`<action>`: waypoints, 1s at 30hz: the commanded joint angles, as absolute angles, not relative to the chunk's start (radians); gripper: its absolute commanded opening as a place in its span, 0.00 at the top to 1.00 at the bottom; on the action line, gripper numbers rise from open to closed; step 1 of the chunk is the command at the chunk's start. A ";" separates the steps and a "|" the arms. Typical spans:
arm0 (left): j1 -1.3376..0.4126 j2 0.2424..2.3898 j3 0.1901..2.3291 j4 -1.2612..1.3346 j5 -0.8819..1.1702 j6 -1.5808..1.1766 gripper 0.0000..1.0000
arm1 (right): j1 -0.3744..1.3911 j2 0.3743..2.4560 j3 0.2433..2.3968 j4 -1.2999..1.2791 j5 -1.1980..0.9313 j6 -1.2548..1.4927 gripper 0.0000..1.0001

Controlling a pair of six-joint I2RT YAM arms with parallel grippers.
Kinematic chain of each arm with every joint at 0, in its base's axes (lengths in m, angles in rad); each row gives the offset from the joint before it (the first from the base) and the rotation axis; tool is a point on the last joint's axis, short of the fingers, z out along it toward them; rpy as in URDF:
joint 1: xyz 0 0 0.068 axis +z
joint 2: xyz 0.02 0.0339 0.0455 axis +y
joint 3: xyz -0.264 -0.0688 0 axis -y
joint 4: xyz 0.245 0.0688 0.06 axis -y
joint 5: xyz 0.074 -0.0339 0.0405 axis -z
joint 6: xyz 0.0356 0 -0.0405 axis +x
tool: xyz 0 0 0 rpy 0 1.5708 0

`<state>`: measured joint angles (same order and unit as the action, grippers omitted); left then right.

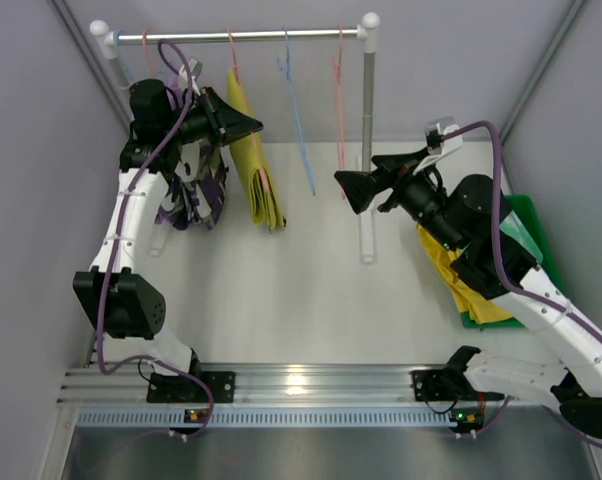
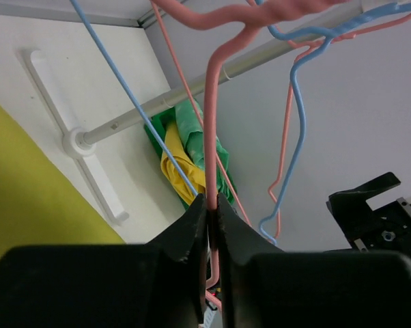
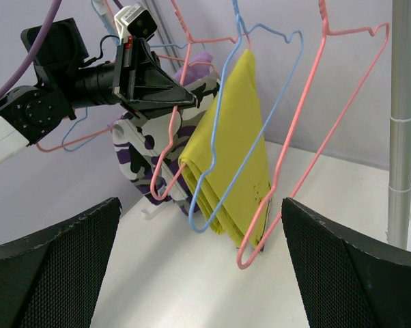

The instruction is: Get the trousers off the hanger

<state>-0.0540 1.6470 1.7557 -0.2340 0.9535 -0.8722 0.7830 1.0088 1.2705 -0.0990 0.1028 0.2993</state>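
Up at the rail — my left gripper is clamped on the pink hanger, jaws pressed together on the thin wire just below its neck. Why wire and not cloth: my read is that I'm pinning the hanger so it can't swing or slide along the rail when the cloth gets pulled.

The olive-yellow trousers are the only pair on the rail. They're folded over what looks like this same hanger's bar (I can't trace the bar under the cloth). They hang just beside my left jaws, between the camouflage garment and the blue hanger.

My right gripper is spread wide and holds nothing. It's aimed at the trousers, with the blue hanger and the empty pink hanger between it and them. That fits a pulling hand: open and lined up on the hanging fold while the left braces.

The bright yellow trousers and mint green trousers lie heaped in the green basket by my right arm, off any hanger. So I judge two of three done and this one last.

Risk — the wire is thin, so a sideways pull could twist it in my jaws or lift the hook off the rail. Both empty hangers sit in the right gripper's path and could snag.
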 commanded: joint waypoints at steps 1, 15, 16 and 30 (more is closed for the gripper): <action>-0.049 1.626 1.755 -0.098 1.000 -0.925 0.93 | 0.775 1.008 1.272 -0.072 0.091 0.305 0.01; -0.049 1.525 1.721 0.143 0.966 -0.980 1.00 | 0.775 1.009 1.262 -0.068 0.075 0.301 0.01; -0.049 1.522 1.724 0.152 0.963 -0.980 1.00 | 0.775 1.011 1.259 -0.067 0.074 0.301 0.00; -0.051 1.477 1.740 0.199 0.968 -0.974 1.00 | 0.775 0.997 1.230 -0.049 0.058 0.279 0.01</action>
<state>-0.0540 1.5761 1.6920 -0.0109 0.9680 -1.0195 0.7822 1.0107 1.2324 -0.0967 0.0734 0.2966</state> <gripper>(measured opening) 0.049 0.993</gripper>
